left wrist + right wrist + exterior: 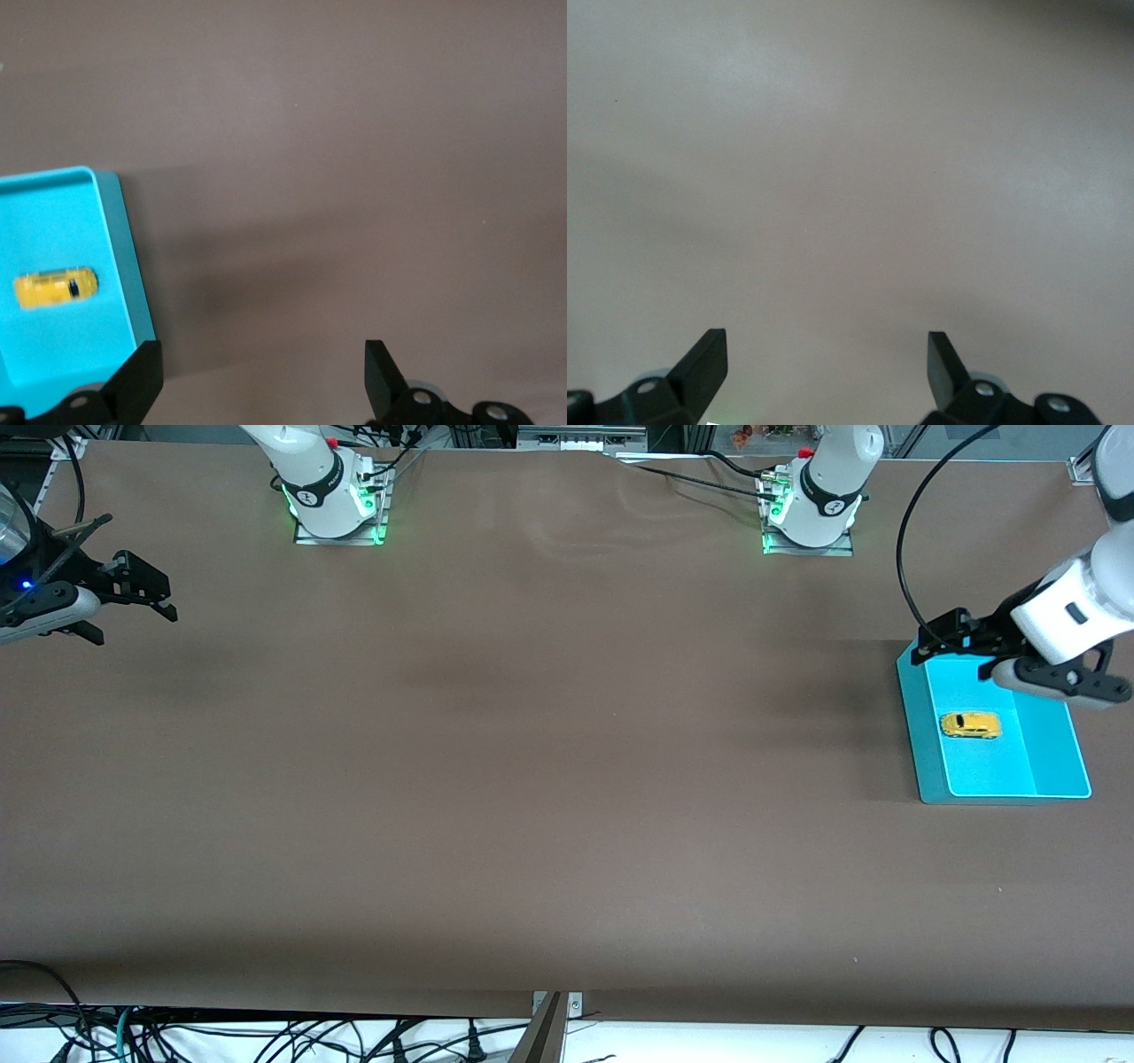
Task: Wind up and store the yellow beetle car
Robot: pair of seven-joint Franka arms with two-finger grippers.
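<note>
- The yellow beetle car (970, 724) lies inside the cyan bin (921, 726), on the bin floor, toward the left arm's end of the table. It sits clear of the bin walls, wheels down as far as can be told.
- The left gripper (935, 640) hangs over the bin corner farthest from the front camera, fingers (142, 376) spread wide apart, holding nothing. The left wrist view shows the car off to one side of the jaws, not between them.
- The right gripper (151, 598) waits over bare brown table (532, 779) at the right arm's end, jaws likewise apart and empty.
- Handling judgement: the car looks very small and light, with a hard, glossy, rounded shell. Such a body is likely to slip or squirt out of a pinch placed on the curved roof.
- Recommended hold: across the flanks, at mid-length between the wheels, where the sides appear flattest.
- Risk: a car this light may skid or roll on the smooth bin floor if touched by one finger first.
- Task state: the car already rests in the bin; whether it has been wound cannot be told from what is visible.
</note>
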